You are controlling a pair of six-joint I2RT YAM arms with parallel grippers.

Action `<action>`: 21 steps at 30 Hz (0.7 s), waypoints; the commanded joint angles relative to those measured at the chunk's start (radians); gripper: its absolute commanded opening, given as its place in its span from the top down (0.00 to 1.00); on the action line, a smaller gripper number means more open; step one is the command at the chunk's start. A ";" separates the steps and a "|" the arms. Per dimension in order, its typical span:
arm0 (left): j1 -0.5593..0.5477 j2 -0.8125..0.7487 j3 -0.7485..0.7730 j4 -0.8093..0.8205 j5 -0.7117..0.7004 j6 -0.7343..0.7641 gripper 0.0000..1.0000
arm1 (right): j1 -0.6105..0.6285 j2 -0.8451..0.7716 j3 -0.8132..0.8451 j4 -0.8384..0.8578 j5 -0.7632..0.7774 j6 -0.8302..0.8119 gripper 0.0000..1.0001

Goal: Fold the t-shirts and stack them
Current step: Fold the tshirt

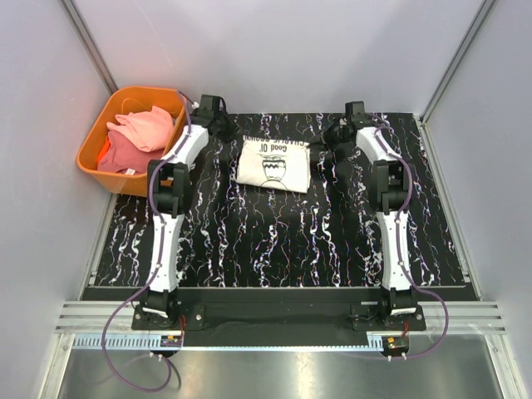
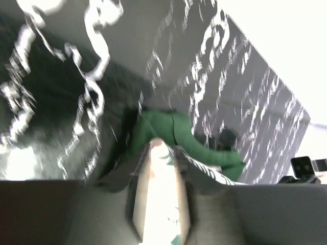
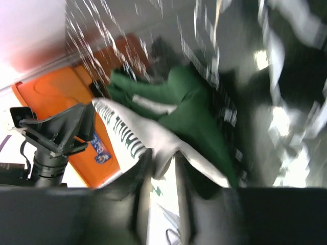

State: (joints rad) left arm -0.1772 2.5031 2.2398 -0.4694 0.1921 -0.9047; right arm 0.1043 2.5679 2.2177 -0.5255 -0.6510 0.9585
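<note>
One cream t-shirt (image 1: 273, 165) with green sleeves and a black cartoon face lies folded on the far middle of the black mat (image 1: 274, 241), its long side running left to right, its letters upside down, with the left gripper (image 2: 160, 171) and right gripper (image 3: 162, 166) each pinching its cloth.

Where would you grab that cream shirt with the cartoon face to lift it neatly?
Probably by its two far corners, one per arm, reaching in from the outer sides. The cream shirt lies as a flat folded rectangle, so corners offer an edge to pinch. The left gripper and right gripper each have its cloth between their fingers.
</note>
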 commanded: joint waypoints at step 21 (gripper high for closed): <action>-0.008 -0.389 -0.554 0.199 0.277 0.366 0.18 | -0.061 -0.248 -0.387 0.128 -0.183 -0.360 0.02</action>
State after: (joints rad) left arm -0.1654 2.1227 1.7077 -0.3557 0.3683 -0.6075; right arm 0.0334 2.4290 1.9228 -0.5167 -0.7765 0.6506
